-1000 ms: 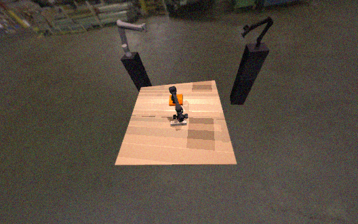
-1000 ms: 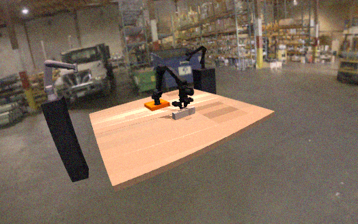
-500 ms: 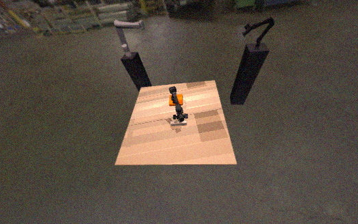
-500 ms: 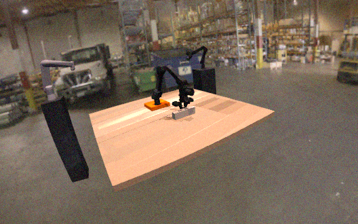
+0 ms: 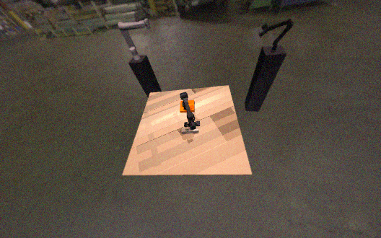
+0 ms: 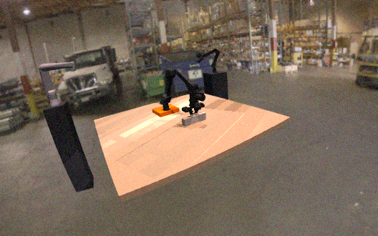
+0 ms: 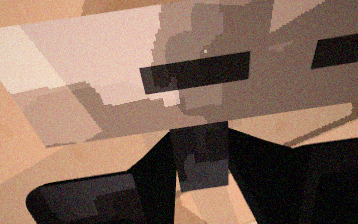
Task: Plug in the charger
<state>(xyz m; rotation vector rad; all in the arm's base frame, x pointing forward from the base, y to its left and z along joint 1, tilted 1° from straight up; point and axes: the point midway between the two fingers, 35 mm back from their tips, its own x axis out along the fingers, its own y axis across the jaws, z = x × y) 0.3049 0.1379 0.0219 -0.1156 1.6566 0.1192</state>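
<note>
My gripper [image 5: 192,125] [image 6: 194,109] [image 7: 194,134] is shut on the dark two-prong charger [image 7: 201,159] and holds it low over the grey power strip [image 5: 190,131] [image 6: 194,119] [image 7: 81,60] on the wooden table [image 5: 195,159] [image 6: 158,154]. In the wrist view the charger's front end meets the strip's near edge, just below one dark outlet [image 7: 196,72]. A second dark outlet [image 7: 343,49] lies to the right. The prongs do not show. I cannot tell whether they are in the outlet.
The arm stands on an orange base [image 5: 187,106] [image 6: 165,111] behind the strip. Two dark pillars with camera arms stand off the table, one at the back left [image 5: 144,73] [image 6: 69,146] and one at the back right [image 5: 264,77] [image 6: 215,84].
</note>
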